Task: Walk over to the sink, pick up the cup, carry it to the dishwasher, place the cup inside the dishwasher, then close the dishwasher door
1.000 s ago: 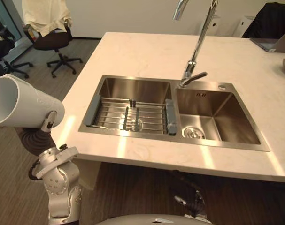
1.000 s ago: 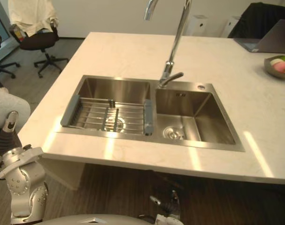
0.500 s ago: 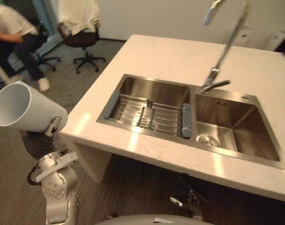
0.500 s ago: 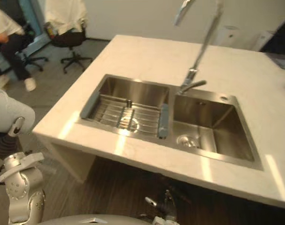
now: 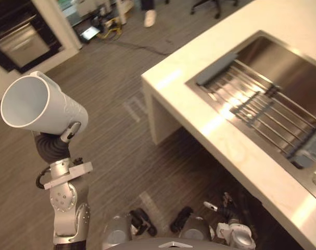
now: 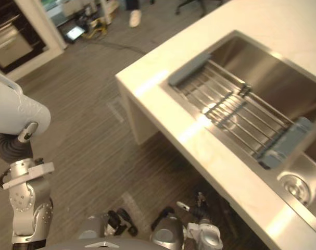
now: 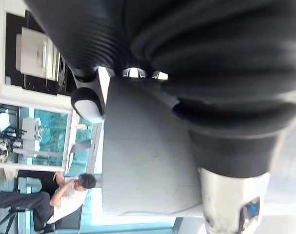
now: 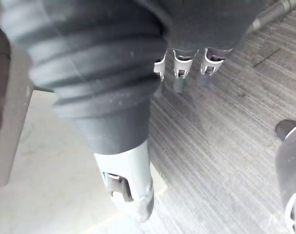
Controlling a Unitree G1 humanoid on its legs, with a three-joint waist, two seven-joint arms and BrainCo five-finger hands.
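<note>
A white cup (image 5: 40, 107) lies tilted in my left hand (image 5: 73, 129) at the lower left, its open mouth turned up and to the left. The fingers are curled round it, and the thumb (image 7: 88, 104) presses on the cup's (image 7: 148, 156) wall in the left wrist view. The cup hangs over the wood floor, well left of the sink (image 5: 275, 83). My right hand (image 8: 181, 62) points down at the floor with relaxed fingers and holds nothing.
The pale counter's corner (image 5: 163, 83) juts out at mid-right, with a wire rack (image 5: 267, 104) across the sink basin. A dark built-in appliance (image 5: 17, 39) stands at the far upper left. A person's shoe (image 5: 150, 18) and some cables (image 5: 108, 23) lie on the floor beyond.
The whole picture has swung left, so the sink now sits at the right edge and the floor and dark appliance have come into sight. The cup stays held in my left hand.
</note>
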